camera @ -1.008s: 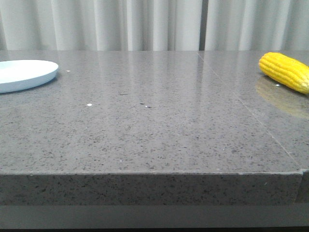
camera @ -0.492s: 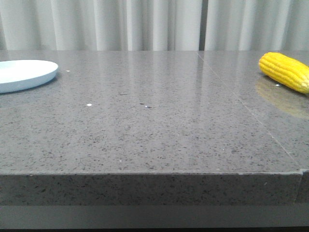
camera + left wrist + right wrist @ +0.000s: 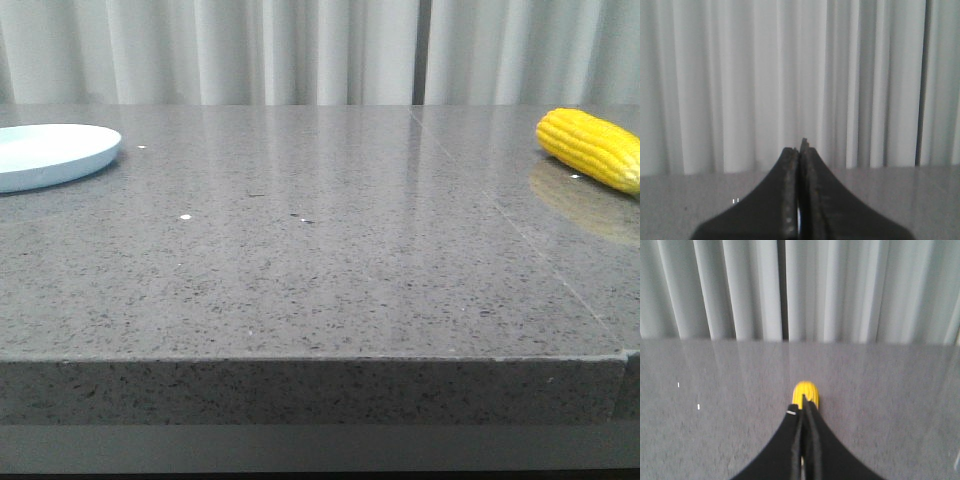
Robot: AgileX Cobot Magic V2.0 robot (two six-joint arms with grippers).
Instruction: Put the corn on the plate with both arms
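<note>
Yellow kernel-rowed corn cob (image 3: 806, 392) lies end-on just ahead of the right gripper (image 3: 805, 412), both arms' jaws pressed together.

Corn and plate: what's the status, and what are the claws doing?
Left gripper shut, empty. Right gripper shut, empty. Corn far right; plate far left.

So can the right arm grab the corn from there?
Probably yes: the corn lies straight ahead of the right gripper with bare table around it. Its fingers are shut, so they must open first.
</note>
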